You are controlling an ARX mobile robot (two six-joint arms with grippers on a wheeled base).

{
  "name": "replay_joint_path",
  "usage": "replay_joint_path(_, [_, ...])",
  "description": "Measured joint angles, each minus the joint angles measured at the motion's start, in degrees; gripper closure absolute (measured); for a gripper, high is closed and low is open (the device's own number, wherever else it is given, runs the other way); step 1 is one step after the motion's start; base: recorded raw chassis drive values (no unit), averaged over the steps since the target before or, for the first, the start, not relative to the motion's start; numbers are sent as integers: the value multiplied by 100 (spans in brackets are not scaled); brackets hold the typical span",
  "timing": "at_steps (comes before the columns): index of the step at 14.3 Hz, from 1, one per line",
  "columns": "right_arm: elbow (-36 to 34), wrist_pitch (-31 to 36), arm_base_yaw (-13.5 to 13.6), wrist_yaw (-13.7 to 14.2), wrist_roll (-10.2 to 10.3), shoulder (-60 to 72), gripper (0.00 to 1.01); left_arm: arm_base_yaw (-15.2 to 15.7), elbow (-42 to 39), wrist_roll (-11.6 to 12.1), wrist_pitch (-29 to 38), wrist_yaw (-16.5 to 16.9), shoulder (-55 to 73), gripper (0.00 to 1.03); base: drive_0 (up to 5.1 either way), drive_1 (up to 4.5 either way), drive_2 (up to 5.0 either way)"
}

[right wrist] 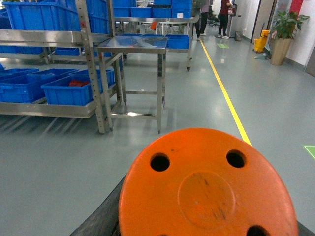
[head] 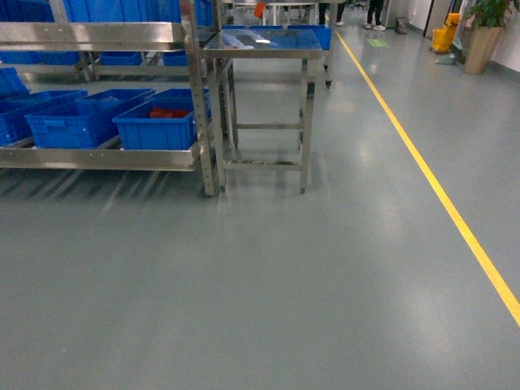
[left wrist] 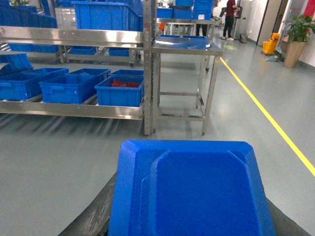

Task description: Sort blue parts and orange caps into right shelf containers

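Head view: neither arm visible; blue bins (head: 154, 122) on low shelf far left, well apart from robot.
Left wrist view: blue part (left wrist: 189, 189) fills near frame, apparently clamped in left gripper; jaws hidden.
Right wrist view: orange cap (right wrist: 206, 189), flat end toward camera, apparently held by right gripper; shelf far left.

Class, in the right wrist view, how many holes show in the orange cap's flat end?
3 in the orange cap: one upper left, one upper right, one cut off at the bottom edge. More may lie out of frame.
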Motion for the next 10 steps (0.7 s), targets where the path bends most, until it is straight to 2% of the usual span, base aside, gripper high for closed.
replay_joint_path(10, [0,9,0,-2,0,0,58,0,0,-2,-26,-13,0,61,4,423,-416])
